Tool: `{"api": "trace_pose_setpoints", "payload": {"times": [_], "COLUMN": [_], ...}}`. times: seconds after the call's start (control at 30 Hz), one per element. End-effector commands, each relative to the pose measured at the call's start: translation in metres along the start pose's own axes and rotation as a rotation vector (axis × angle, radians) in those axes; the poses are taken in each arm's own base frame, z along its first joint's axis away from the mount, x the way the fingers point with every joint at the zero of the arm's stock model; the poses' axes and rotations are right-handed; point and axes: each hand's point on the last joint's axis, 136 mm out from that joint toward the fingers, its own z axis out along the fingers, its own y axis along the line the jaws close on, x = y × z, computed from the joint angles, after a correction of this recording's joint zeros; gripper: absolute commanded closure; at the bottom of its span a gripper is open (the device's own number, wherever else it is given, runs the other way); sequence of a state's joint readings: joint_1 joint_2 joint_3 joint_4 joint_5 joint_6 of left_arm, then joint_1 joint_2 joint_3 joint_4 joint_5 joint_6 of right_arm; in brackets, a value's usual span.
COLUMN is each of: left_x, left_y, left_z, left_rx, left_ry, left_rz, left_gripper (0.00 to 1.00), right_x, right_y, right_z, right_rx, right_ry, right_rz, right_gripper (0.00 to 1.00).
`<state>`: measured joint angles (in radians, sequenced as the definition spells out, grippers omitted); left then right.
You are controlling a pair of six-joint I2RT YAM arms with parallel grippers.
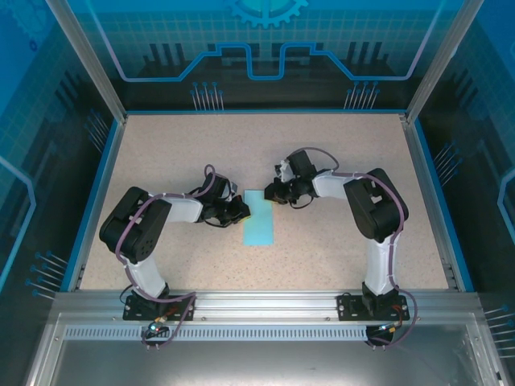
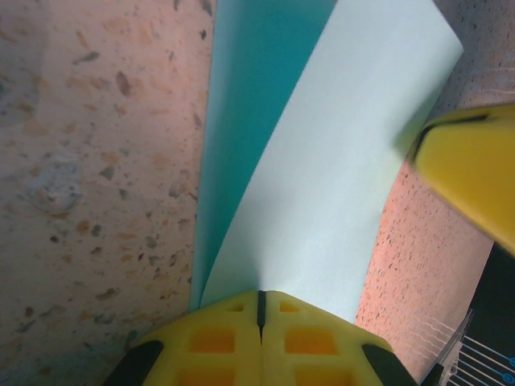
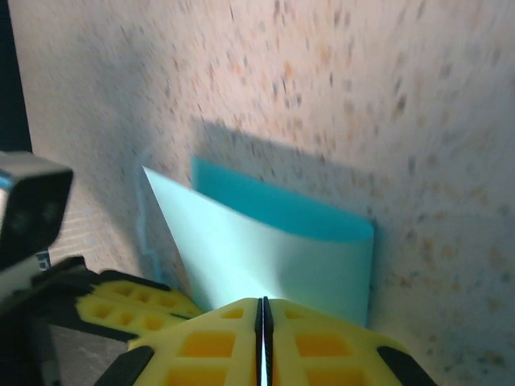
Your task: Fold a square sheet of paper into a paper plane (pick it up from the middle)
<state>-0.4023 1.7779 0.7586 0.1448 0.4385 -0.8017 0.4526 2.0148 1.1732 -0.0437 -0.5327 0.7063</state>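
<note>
Sheet: the square sheet of paper lies at the middle of the table, doubled over into a narrow strip, with the upper flap bowed off the lower layer.
Left gripper: just left of the table's middle, jaws clenched on the flap's edge.
Right gripper: just right of the table's middle, jaws slightly open with the flap in front of them.
</note>
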Motion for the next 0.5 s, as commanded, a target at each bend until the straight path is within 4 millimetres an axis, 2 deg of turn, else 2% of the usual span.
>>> {"api": "trace_pose_setpoints", "payload": {"times": [0.0,0.3,0.37,0.47], "left_x": [0.022,0.022,0.022,0.022], "left_y": [0.044,0.044,0.044,0.044], "left_z": [0.006,0.006,0.006,0.005], "left_rx": [-0.151,-0.151,-0.151,-0.153], "left_ry": [0.053,0.053,0.052,0.050], "left_rz": [-0.038,-0.037,-0.038,-0.036], "left_gripper": [0.95,0.95,0.94,0.94], "right_x": [-0.013,-0.007,-0.010,-0.018], "right_y": [0.001,-0.030,-0.030,-0.016], "right_z": [-0.002,0.015,0.013,0.006], "right_rx": [-0.023,0.083,0.098,0.080], "right_ry": [-0.006,0.031,0.023,0.007], "right_rz": [0.011,0.049,0.051,0.033], "right_gripper": [0.88,0.88,0.88,0.88]}}
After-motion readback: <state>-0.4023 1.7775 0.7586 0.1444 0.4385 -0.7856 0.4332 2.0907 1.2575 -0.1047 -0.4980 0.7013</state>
